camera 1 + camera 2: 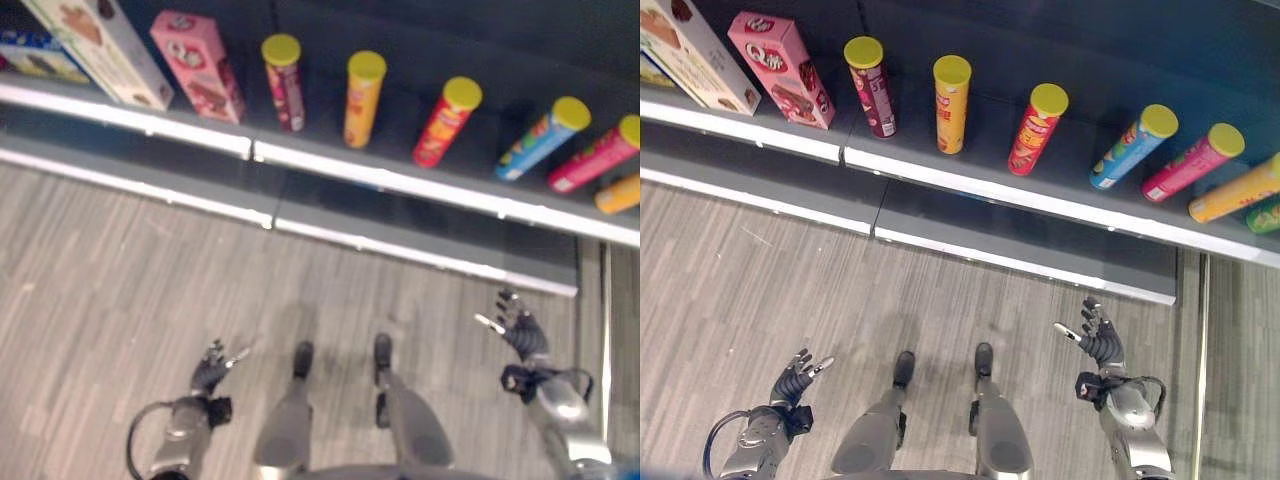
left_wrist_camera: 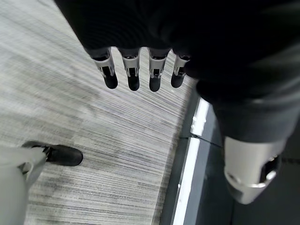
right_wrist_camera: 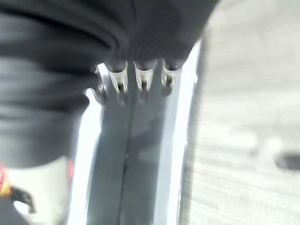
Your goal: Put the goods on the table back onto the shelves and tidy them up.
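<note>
I see both hands empty over the floor [image 1: 760,280], fingers relaxed: left hand [image 1: 795,378] near left, right hand [image 1: 1100,342] near right. On the far shelf [image 1: 970,180] stand the goods: a pink box [image 1: 780,68] at left, then tubes [image 1: 952,102] in a row to the right.

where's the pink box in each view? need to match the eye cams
Left eye view: pink box on the shelf, upper left, left of the dark red tube.
Right eye view: pink box further toward the left edge, same neighbours.
Wrist views: floor and shelf edge, no box.
Shared landmark: the white shelf edge strip.
</note>
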`<state>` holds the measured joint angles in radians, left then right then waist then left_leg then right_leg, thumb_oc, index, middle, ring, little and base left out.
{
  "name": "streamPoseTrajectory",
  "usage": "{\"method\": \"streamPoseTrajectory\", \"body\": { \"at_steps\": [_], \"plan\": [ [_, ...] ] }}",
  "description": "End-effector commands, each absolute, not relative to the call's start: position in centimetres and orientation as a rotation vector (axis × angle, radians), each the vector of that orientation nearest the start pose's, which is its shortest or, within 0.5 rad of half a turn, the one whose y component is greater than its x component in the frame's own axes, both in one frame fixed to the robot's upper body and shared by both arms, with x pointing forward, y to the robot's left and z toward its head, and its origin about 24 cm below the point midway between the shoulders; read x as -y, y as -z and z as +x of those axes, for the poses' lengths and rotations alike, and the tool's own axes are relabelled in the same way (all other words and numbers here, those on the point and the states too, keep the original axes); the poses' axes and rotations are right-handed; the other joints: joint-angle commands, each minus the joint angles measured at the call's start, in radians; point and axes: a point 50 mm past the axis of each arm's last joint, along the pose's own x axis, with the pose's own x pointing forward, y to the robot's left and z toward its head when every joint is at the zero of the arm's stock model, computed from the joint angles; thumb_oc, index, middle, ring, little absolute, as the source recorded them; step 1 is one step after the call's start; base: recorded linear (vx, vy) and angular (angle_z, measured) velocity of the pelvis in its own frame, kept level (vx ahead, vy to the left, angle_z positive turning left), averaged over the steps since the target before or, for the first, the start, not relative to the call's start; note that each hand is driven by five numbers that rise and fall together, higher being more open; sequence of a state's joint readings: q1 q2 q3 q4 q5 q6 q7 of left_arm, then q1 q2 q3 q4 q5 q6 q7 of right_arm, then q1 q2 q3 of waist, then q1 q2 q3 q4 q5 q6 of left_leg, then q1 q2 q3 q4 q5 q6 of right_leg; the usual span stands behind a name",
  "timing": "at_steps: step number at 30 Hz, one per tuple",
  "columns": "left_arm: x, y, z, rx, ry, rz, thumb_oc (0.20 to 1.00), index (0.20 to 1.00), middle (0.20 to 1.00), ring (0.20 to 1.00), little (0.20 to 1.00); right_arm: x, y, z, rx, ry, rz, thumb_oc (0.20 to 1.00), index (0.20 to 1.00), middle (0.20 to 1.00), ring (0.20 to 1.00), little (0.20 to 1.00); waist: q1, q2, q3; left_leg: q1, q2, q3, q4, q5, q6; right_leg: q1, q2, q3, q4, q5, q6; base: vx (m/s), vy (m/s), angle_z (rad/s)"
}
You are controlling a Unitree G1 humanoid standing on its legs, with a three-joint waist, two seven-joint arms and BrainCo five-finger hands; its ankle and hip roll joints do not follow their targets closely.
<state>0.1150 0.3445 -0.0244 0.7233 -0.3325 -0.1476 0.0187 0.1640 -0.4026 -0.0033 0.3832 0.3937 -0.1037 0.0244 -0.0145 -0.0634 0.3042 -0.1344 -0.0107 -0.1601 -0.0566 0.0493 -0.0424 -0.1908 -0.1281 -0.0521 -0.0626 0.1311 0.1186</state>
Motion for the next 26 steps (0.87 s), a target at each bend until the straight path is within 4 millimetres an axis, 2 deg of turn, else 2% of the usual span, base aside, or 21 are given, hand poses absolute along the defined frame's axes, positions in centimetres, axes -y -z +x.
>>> {"method": "streamPoseTrajectory", "body": {
  "at_steps": [1,2,6,8,9,10,13,14,15,16,17,18,19,21,23,26],
  "plan": [
    [-28.2,9.3,14.6,-0.646,-0.273,0.103,1.000,1.000,1.000,1.000,1.000,27.6,-1.0,22.1,-0.172,0.103,-0.097,1.000,1.000,1.000,1.000,1.000,0.017,0.009,-0.014,0.029,0.050,-0.039,-0.019,-0.091,-0.023,-0.029,-0.054,-0.034,0.060,-0.073,0.069,-0.03,0.286,-0.17],
    [-27.7,9.4,15.8,-0.650,-0.239,0.135,1.000,1.000,1.000,1.000,1.000,26.9,7.3,19.0,-0.568,0.164,-0.109,1.000,1.000,1.000,1.000,1.000,0.004,0.001,-0.061,0.095,0.013,0.003,0.008,-0.136,0.008,-0.006,-0.075,0.005,0.062,-0.045,0.093,-0.06,0.345,-0.10],
    [-27.5,9.9,16.0,-0.678,-0.242,0.144,1.000,1.000,1.000,1.000,1.000,26.1,12.0,15.1,-0.845,0.225,-0.090,1.000,1.000,1.000,1.000,1.000,-0.009,-0.012,-0.082,0.142,-0.035,0.040,0.031,-0.168,0.044,-0.009,-0.100,0.043,0.066,-0.004,0.116,-0.06,0.244,-0.58],
    [-27.4,10.2,15.9,-0.699,-0.240,0.149,1.000,1.000,1.000,1.000,1.000,25.8,12.4,14.7,-0.869,0.224,-0.086,1.000,1.000,1.000,1.000,1.000,-0.009,-0.014,-0.079,0.153,-0.039,0.053,0.032,-0.173,0.050,-0.010,-0.101,0.046,0.066,0.004,0.121,-0.08,0.102,-0.74],
    [-27.3,10.6,15.8,-0.721,-0.237,0.156,1.000,1.000,1.000,1.000,1.000,25.2,13.0,13.9,-0.905,0.224,-0.071,1.000,1.000,1.000,1.000,1.000,-0.012,-0.015,-0.065,0.159,-0.042,0.074,0.046,-0.174,0.058,-0.022,-0.108,0.027,0.101,0.010,0.125,-0.13,0.054,-0.50],
    [-27.2,10.7,15.8,-0.733,-0.233,0.161,1.000,1.000,1.000,1.000,1.000,24.9,13.2,13.8,-0.913,0.220,-0.073,1.000,1.000,1.000,1.000,1.000,-0.009,-0.009,-0.058,0.156,-0.038,0.089,0.055,-0.173,0.059,-0.021,-0.113,-0.001,0.124,-0.005,0.120,-0.18,0.059,-0.52],
    [-27.1,11.3,15.2,-0.777,-0.230,0.169,1.000,1.000,1.000,1.000,1.000,24.4,13.4,13.5,-0.924,0.199,-0.082,1.000,1.000,1.000,1.000,1.000,0.012,0.017,-0.055,0.142,0.000,0.136,0.084,-0.170,0.054,0.043,-0.165,-0.134,0.209,-0.078,0.070,-0.15,-0.003,-0.64],
    [-27.1,11.3,15.2,-0.777,-0.230,0.169,1.000,1.000,1.000,1.000,1.000,24.4,13.4,13.5,-0.924,0.199,-0.082,1.000,1.000,1.000,1.000,1.000,0.012,0.016,-0.057,0.139,-0.001,0.135,0.084,-0.169,0.054,0.041,-0.166,-0.135,0.208,-0.076,0.070,-0.10,-0.019,-0.56],
    [-27.2,11.4,15.0,-0.786,-0.237,0.169,1.000,1.000,1.000,1.000,1.000,24.5,13.5,13.4,-0.930,0.204,-0.088,1.000,1.000,1.000,1.000,1.000,0.020,0.020,-0.063,0.134,0.012,0.148,0.087,-0.167,0.052,0.058,-0.189,-0.166,0.238,-0.081,0.061,-0.05,-0.082,-0.46],
    [-27.5,11.8,14.4,-0.812,-0.266,0.152,1.000,1.000,1.000,1.000,1.000,24.4,13.7,13.3,-0.949,0.205,-0.094,1.000,1.000,1.000,1.000,1.000,0.042,0.019,-0.088,0.133,0.040,0.178,0.094,-0.180,0.040,0.109,-0.228,-0.227,0.261,-0.088,0.068,-0.10,-0.121,-0.49],
    [-27.6,11.9,14.2,-0.820,-0.271,0.152,1.000,1.000,1.000,1.000,1.000,24.4,13.7,13.3,-0.952,0.204,-0.097,1.000,1.000,1.000,1.000,1.000,0.049,0.008,-0.099,0.121,0.039,0.197,0.101,-0.170,0.041,0.126,-0.248,-0.259,0.241,-0.058,0.068,-0.05,-0.109,-0.56],
    [-27.6,11.9,14.2,-0.820,-0.271,0.152,1.000,1.000,1.000,1.000,1.000,24.4,13.7,13.3,-0.952,0.204,-0.097,1.000,1.000,1.000,1.000,1.000,0.050,0.008,-0.096,0.126,0.039,0.197,0.102,-0.173,0.040,0.131,-0.247,-0.259,0.240,-0.058,0.069,-0.07,-0.157,-0.61],
    [-27.7,12.2,13.5,-0.841,-0.285,0.140,1.000,1.000,1.000,1.000,1.000,24.3,13.9,13.2,-0.964,0.200,-0.097,1.000,1.000,1.000,1.000,1.000,0.065,-0.018,-0.124,0.117,0.045,0.229,0.116,-0.180,0.030,0.186,-0.239,-0.295,0.156,-0.054,0.082,-0.01,-0.120,-0.58],
    [-27.8,12.3,13.3,-0.851,-0.289,0.141,1.000,1.000,1.000,1.000,1.000,24.3,13.9,13.3,-0.964,0.204,-0.093,1.000,1.000,1.000,1.000,1.000,0.068,-0.028,-0.135,0.114,0.048,0.244,0.122,-0.182,0.027,0.192,-0.231,-0.299,0.124,-0.053,0.091,-0.01,-0.156,-0.45],
    [-28.0,12.5,12.9,-0.868,-0.319,0.125,1.000,1.000,1.000,1.000,1.000,24.3,13.7,13.8,-0.948,0.207,-0.084,1.000,1.000,1.000,1.000,1.000,0.065,-0.038,-0.148,0.108,0.071,0.258,0.132,-0.175,0.013,0.190,-0.197,-0.271,0.091,-0.059,0.094,0.00,-0.213,-0.43],
    [-27.8,13.0,12.4,-0.906,-0.313,0.130,1.000,1.000,1.000,1.000,1.000,24.6,13.6,13.7,-0.947,0.217,-0.076,1.000,1.000,1.000,1.000,1.000,0.056,-0.036,-0.163,0.124,0.098,0.259,0.107,-0.154,-0.008,0.203,-0.156,-0.242,0.067,-0.089,0.080,0.05,-0.180,-0.24]
  ]
}}
